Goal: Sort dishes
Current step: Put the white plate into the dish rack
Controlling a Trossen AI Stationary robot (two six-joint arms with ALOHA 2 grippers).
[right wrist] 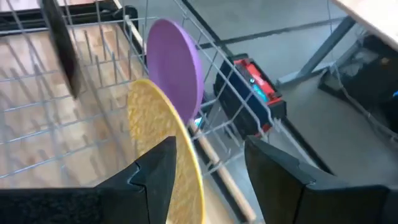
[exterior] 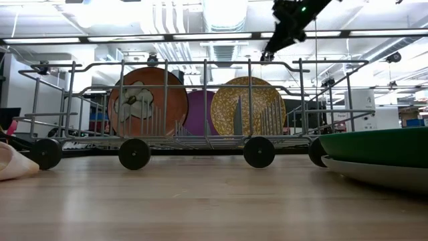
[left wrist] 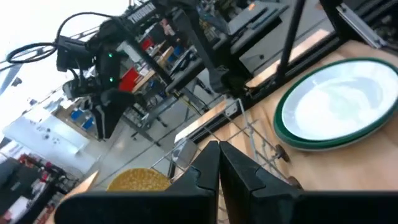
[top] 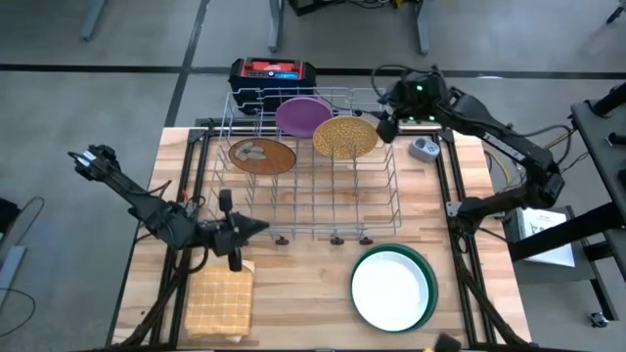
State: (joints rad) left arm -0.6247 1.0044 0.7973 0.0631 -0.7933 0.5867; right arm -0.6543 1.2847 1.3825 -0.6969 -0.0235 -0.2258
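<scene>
Nearest, at the counter's near right: white plate stacked on green plate. At near left, tan waffle cloth. Farther back, wire rack holding three plates upright: brown plate at left, purple plate at the far middle, yellow speckled plate to its right. Right end effector above the rack's far right corner, fingers apart, straddling the yellow plate's rim, contact unclear. Left end effector near the rack's near left edge, fingers pressed together, holding nothing. Small grey-blue gadget right of the rack.
</scene>
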